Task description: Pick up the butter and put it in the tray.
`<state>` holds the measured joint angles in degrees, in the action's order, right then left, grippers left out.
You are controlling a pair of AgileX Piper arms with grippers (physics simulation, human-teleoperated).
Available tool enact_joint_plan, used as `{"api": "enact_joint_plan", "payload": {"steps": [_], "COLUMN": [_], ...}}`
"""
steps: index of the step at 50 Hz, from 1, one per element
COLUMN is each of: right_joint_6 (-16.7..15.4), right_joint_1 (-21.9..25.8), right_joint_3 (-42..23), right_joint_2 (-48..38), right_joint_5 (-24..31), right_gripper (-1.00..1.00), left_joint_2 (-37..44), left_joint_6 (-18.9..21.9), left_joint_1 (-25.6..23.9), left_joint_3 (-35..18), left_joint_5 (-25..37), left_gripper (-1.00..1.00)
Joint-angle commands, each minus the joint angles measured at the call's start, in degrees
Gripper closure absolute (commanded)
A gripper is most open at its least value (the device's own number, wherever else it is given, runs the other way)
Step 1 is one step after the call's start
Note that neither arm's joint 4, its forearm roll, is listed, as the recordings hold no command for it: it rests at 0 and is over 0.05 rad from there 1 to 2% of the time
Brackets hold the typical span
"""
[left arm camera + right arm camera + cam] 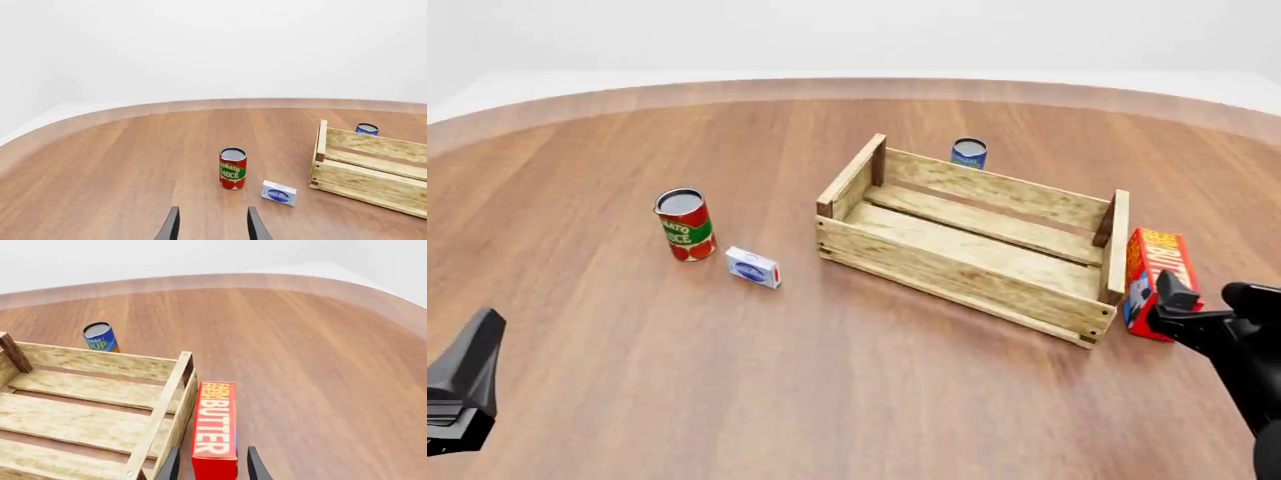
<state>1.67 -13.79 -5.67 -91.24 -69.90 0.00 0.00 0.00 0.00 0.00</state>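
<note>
The butter (1160,278) carton is standing on edge on the table (827,400), just outside the short right-hand end wall of the tray (961,275), so around 3 o'clock from the crate's middle in the front view. It's right beside that wall; whether it actually touches the slats is hard to call. The right wrist view shows its red-orange face with the big white BUTTER lettering (215,427), and the front view shows a mostly red side facing the camera.

The right gripper (212,466) sits just short of the carton's near end, fingers (255,465) spread a bit wider than the carton, one on each side, nothing grabbed yet. In the front view the same gripper (1169,298) comes in from about 4 o'clock.

Further out: a small blue can (968,153) behind the crate at 12 o'clock, a little white-and-blue box (753,267) at the crate's 9 o'clock, and a tomato sauce can (685,225) just past it. The left gripper (212,227) hangs well back at 8 o'clock, jaws parted, holding nothing.
</note>
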Motion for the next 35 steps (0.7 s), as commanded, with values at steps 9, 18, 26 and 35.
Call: {"api": "enact_joint_plan", "payload": {"steps": [9,18,26,35], "right_joint_6": [1.03,1.16,1.57,1.79], "right_joint_1": [-0.14,-0.37,-0.57,-0.46], "right_joint_3": [-2.67,-3.30,-3.95,-4.98], "right_joint_2": [-4.55,-6.10,-7.57,-9.37], "right_joint_5": [0.00,0.00,0.00,0.00], "right_gripper": [-1.00,-1.00,-1.00,-1.00], "left_joint_2": [0.00,0.00,0.00,0.00], "left_joint_6": [0.00,0.00,0.00,0.00], "left_joint_1": [0.00,0.00,0.00,0.00], "left_joint_3": [0.00,0.00,0.00,0.00], "left_joint_5": [0.00,0.00,0.00,0.00], "left_gripper": [-1.00,-1.00,-1.00,-1.00]}}
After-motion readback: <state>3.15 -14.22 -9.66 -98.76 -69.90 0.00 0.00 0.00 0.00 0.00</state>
